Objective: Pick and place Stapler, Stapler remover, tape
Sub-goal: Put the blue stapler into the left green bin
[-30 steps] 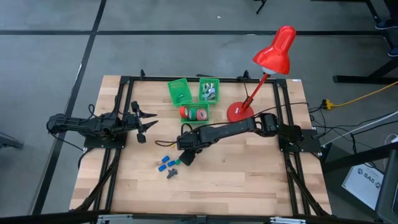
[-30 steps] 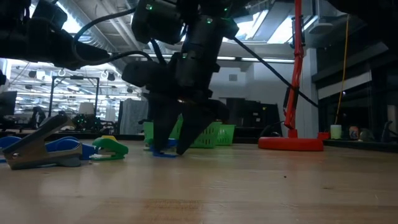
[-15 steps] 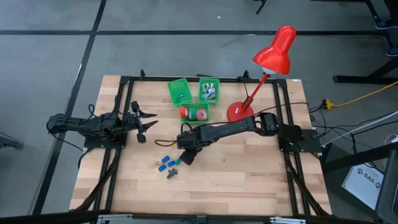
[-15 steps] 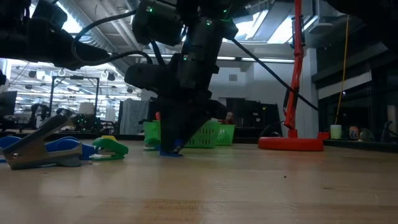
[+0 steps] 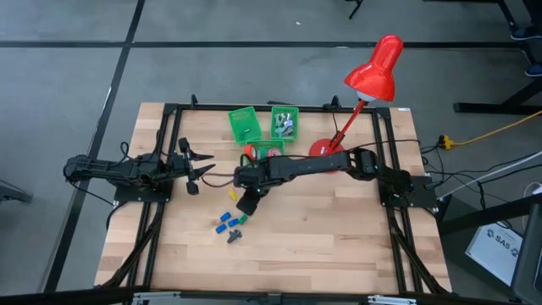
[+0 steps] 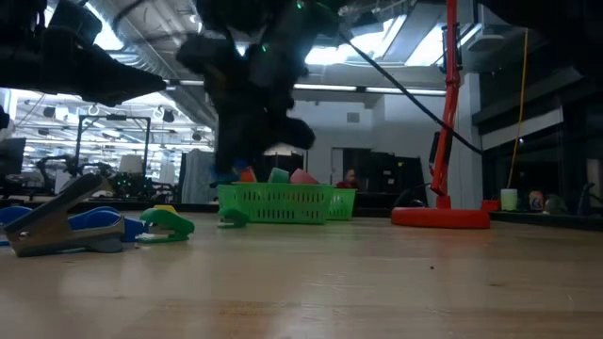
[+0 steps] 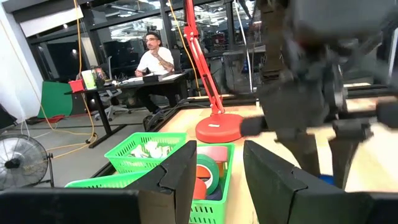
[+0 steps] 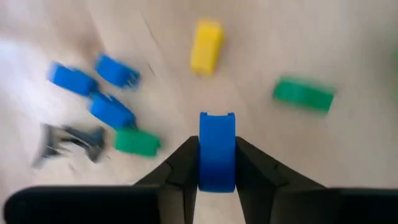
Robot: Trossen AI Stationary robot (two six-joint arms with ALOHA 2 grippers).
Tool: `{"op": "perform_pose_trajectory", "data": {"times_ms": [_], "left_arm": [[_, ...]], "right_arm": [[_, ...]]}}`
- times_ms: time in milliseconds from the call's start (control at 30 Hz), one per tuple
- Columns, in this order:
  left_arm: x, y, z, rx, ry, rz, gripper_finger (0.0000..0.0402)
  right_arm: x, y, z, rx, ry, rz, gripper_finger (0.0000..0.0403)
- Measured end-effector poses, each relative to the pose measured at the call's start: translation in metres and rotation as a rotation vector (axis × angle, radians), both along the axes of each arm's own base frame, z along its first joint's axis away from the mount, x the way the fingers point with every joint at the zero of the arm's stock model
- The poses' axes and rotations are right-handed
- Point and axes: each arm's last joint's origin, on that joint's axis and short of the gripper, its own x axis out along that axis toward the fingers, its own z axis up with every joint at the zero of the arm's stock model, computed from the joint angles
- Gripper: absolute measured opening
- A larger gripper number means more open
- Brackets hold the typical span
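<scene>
My right gripper [image 5: 245,206] hangs over the middle of the table, shut on a small blue stapler [image 8: 217,134]. Below it on the wood lie more blue staplers [image 8: 112,111], green ones [image 8: 137,142], a yellow one [image 8: 206,46] and a grey stapler remover [image 8: 68,140]. The tape rolls [image 7: 208,171] sit in a green basket [image 7: 214,208] at the far middle, partly hidden by the right arm in the high view. My left gripper [image 5: 197,171] waits open at the table's left, pointing level toward the baskets. My right gripper pinches the blue stapler by its two long sides [image 8: 204,155] between its two fingers. The fingers slant down from above and lie along the block. The stapler is lifted clear of the table, one end sticking out past the fingertips.
Two more green baskets [image 5: 244,125] [image 5: 284,123] stand at the far edge, one with grey pieces in it. A red desk lamp [image 5: 373,72] rises from its base [image 5: 322,151] at the far right. A person sits at a desk beyond the table [image 7: 155,59].
My right gripper has shut on the blue stapler that lay between its fingers on the table. It has then risen and gone a little toward the far edge, and the stapler is now lifted clear of the wood.
</scene>
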Motion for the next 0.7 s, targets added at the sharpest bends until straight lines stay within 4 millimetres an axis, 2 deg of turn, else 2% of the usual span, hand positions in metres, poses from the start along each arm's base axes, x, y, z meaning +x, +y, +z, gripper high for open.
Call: {"op": "perform_pose_trajectory", "data": {"times_ms": [133, 333, 467, 700], "left_arm": [[0.0, 0.0, 0.0, 0.0, 0.0, 0.0, 0.0128], [0.0, 0.0, 0.0, 0.0, 0.0, 0.0, 0.0127], [0.0, 0.0, 0.0, 0.0, 0.0, 0.0, 0.0128], [0.0, 0.0, 0.0, 0.0, 0.0, 0.0, 0.0127]], "right_arm": [[0.008, -0.013, 0.023, -0.049, -0.087, 0.028, 0.0076], [0.015, -0.047, 0.052, -0.116, -0.184, 0.007, 0.0086], [0.016, -0.076, 0.061, -0.137, -0.221, -0.026, 0.0094], [0.013, -0.133, 0.066, -0.171, -0.263, -0.113, 0.0078]]}}
